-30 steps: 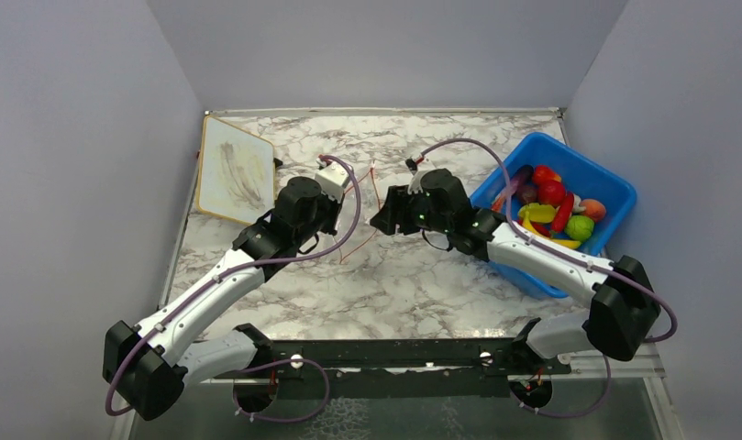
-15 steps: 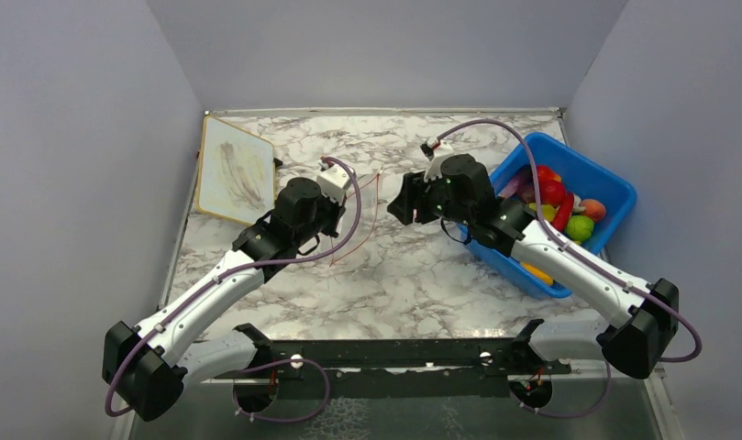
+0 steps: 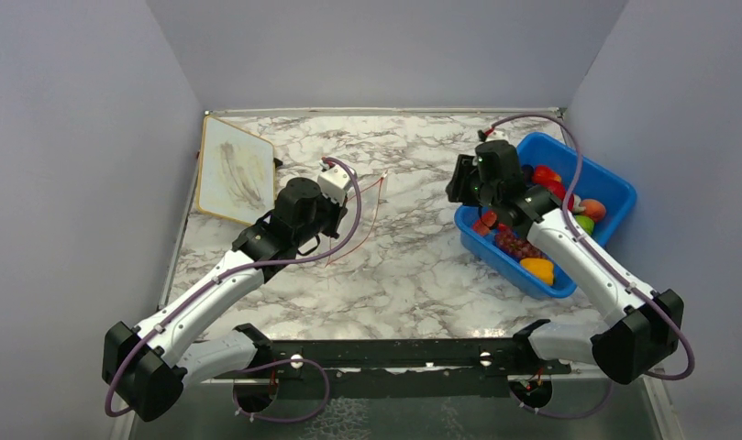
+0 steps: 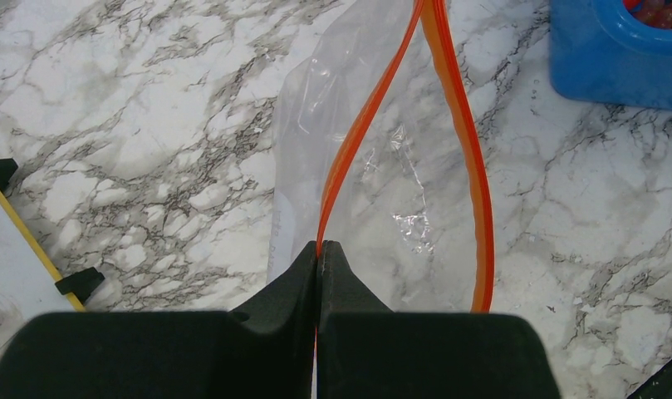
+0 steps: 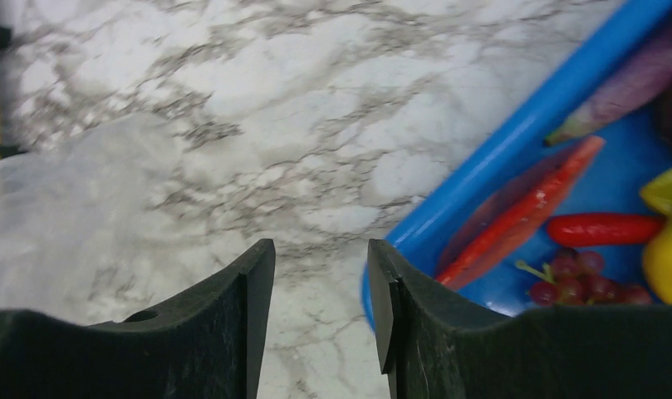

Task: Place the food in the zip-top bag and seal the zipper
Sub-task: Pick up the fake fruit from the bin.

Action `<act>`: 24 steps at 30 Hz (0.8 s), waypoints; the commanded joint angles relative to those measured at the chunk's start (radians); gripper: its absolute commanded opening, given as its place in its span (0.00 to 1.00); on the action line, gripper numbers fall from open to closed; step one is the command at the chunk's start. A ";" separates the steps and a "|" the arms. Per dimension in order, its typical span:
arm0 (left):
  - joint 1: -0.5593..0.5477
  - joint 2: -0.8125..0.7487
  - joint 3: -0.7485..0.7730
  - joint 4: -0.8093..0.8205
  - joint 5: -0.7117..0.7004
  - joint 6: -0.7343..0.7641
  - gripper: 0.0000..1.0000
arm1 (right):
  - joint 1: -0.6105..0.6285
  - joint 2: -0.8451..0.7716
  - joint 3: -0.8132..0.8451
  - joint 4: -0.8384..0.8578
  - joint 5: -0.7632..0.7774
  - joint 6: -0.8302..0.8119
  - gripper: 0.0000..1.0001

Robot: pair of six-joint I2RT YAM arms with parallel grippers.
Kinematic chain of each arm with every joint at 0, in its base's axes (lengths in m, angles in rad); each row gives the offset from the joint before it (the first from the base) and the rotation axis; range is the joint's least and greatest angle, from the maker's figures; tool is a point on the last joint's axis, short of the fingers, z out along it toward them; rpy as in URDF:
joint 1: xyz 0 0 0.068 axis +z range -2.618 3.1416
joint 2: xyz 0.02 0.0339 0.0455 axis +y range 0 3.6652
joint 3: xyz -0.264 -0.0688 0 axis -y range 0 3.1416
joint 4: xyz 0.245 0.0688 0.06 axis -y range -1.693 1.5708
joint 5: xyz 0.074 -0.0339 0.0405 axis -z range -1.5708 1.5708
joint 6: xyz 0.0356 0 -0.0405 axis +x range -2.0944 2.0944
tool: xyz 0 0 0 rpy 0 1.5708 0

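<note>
Our left claw (image 4: 320,249) is clenched on one lip of the zipper (image 4: 361,133). The bag (image 3: 359,220) lies near the middle of the surface (image 3: 413,275), its mouth gaping in a narrow loop. None of the food (image 3: 555,197) is in it. All of it sits in the bin (image 3: 592,165), at 3 o'clock from the bag.

Our right claw (image 5: 320,249) is released, jaws partly apart with nothing between them. It hangs over the bin's 9 o'clock rim, with the chili (image 5: 606,229) and grapes (image 5: 581,283) just inside.

We see several risks from here:

- **Rim strike:** a straight descent from this spot could put one jaw on the rim and shove the bin.
- **Bad pick:** the pieces lie crowded, so we might pinch two at once, or squeeze a round one out sideways.
- **Slipping lip:** the strip is thin and slick, and we hold only one lip. A tug could pull it free and let the mouth fall shut.
- **Missed drop:** the opening is slim and the free lip sags. A piece could catch on the edge and roll off across the surface.
- **Dragged bag:** the bag is light, so a nudge from our right claw would drag it.
</note>
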 commanded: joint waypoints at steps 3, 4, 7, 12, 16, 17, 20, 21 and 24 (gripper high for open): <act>0.003 -0.027 -0.015 0.029 0.028 -0.007 0.00 | -0.133 -0.039 -0.051 -0.038 0.171 0.038 0.41; 0.002 -0.027 -0.015 0.031 0.030 -0.008 0.00 | -0.152 -0.034 -0.060 -0.038 0.193 0.040 0.40; 0.002 -0.026 -0.016 0.030 0.030 -0.006 0.00 | -0.208 -0.008 -0.081 -0.033 0.225 0.053 0.39; 0.003 -0.029 -0.016 0.030 0.029 -0.004 0.00 | -0.287 0.050 -0.105 0.018 0.228 0.079 0.39; 0.003 -0.028 -0.016 0.031 0.031 -0.001 0.00 | -0.344 0.124 -0.117 0.097 0.194 0.088 0.31; 0.003 -0.029 -0.017 0.031 0.030 -0.001 0.00 | -0.356 0.146 -0.116 0.113 0.191 0.092 0.30; 0.003 -0.033 -0.019 0.030 0.025 0.000 0.00 | -0.373 0.211 -0.101 0.142 0.206 0.108 0.30; 0.003 -0.034 -0.019 0.030 0.025 0.002 0.00 | -0.377 0.228 -0.097 0.150 0.206 0.108 0.30; 0.003 -0.034 -0.018 0.030 0.026 0.003 0.00 | -0.391 0.278 -0.074 0.155 0.217 0.124 0.31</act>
